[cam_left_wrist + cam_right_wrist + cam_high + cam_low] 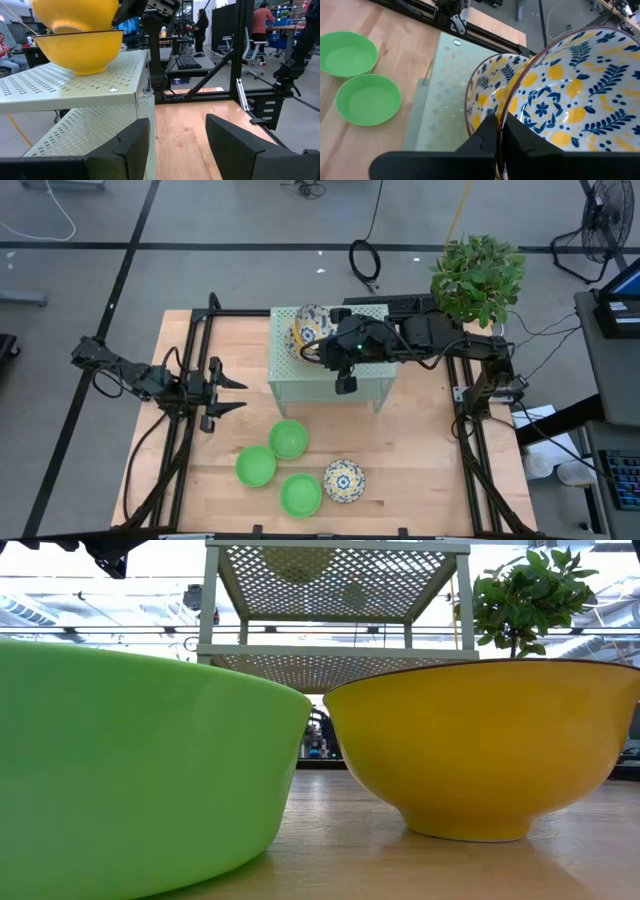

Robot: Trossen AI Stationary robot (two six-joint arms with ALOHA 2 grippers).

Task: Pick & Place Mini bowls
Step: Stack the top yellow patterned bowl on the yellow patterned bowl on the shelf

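Atop stand (285,370), my right tool (500,131) pinches patterned bowl (575,95) rim, just above second bowl (487,90); left tool (228,392) half-wide, farther off.

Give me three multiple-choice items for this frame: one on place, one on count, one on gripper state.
1. Where is the floral bowl that the right gripper holds?
A. over the stand
B. on the wooden table
C. beside the plant

2. How many plain green bowls stand on the wooden table?
A. one
B. three
C. five

3. How are the left gripper's fingers?
A. shut on a bowl
B. open, holding nothing
C. shut on the stand

Answers:
1 A: the right wrist view shows it tilted above a second floral bowl on the stand.
2 B: the high view shows three green bowls.
3 B: the left gripper is spread beside the stand.
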